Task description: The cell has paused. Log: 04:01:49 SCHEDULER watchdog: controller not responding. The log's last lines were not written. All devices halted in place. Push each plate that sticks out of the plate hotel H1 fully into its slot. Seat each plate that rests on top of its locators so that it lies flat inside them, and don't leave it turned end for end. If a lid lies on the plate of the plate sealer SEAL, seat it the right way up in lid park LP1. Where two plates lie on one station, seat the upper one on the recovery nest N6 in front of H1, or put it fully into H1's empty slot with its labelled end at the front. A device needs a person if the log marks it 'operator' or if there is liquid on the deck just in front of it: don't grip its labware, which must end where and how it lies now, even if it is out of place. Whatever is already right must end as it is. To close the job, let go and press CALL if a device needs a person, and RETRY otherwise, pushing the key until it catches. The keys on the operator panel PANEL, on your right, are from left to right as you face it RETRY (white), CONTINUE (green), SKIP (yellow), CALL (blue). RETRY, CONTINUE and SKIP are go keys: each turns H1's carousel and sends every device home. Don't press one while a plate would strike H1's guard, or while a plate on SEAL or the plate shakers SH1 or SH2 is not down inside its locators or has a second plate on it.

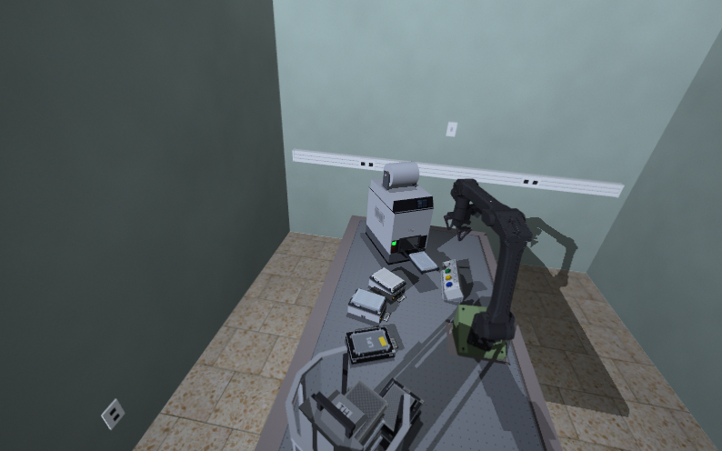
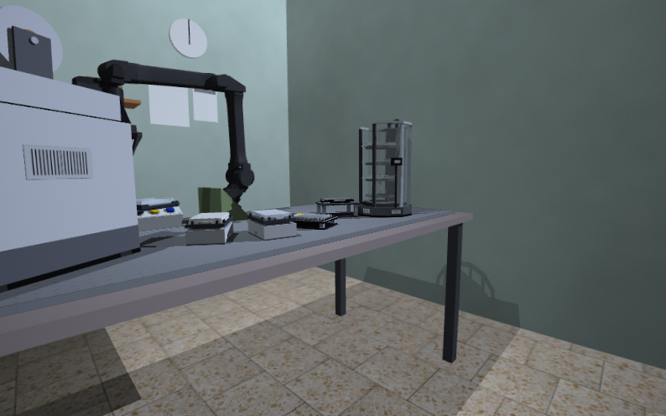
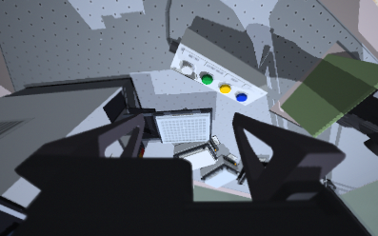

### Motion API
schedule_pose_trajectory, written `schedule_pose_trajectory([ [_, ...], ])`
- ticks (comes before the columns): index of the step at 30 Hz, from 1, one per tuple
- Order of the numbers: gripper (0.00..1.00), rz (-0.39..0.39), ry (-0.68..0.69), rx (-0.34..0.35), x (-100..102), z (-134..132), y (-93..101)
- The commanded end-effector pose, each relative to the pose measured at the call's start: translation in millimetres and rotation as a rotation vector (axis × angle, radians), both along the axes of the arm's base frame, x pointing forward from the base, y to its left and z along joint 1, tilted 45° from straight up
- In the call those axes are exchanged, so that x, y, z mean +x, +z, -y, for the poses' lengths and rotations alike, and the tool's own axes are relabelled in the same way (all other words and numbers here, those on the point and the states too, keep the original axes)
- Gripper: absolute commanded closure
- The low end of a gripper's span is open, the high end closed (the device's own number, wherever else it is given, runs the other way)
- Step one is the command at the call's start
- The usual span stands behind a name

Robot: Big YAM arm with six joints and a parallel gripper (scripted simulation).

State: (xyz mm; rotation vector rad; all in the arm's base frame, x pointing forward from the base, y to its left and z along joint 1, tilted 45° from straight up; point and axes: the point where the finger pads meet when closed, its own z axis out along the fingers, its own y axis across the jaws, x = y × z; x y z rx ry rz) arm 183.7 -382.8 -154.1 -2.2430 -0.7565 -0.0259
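My gripper [image 1: 458, 226] is open and empty. It hangs high above the table, to the right of the sealer SEAL [image 1: 397, 221]. In the wrist view its fingers frame a white well plate [image 3: 184, 126] on the sealer's tray, also seen in the top view [image 1: 424, 261]. The panel PANEL [image 1: 451, 280] lies below me with its white [image 3: 187, 68], green [image 3: 208, 79], yellow [image 3: 225, 88] and blue [image 3: 241, 97] keys. Two shakers [image 1: 387, 281] [image 1: 368, 304] each carry a light plate. A dark plate with a yellow label [image 1: 371, 343] lies further along. The hotel H1 [image 1: 347, 414] shows a grey plate at its front.
The arm's green base [image 1: 473, 335] stands at the table's right edge. A dark nest [image 1: 402, 400] sits beside the hotel. In the exterior view the sealer's body [image 2: 41, 170] hides my gripper, and the hotel [image 2: 385, 170] stands at the table's far end.
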Motion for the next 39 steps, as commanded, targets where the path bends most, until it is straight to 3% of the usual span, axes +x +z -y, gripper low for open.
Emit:
schedule_pose_trajectory([
  [1, 0.0, -0.072, -0.089, -0.064, 12.8, 21.5, -5.2],
  [18, 0.0, -0.295, -0.336, -0.132, 12.8, 21.4, -5.2],
  [39, 0.0, -0.295, -0.336, -0.132, 12.8, 21.4, -5.2],
])
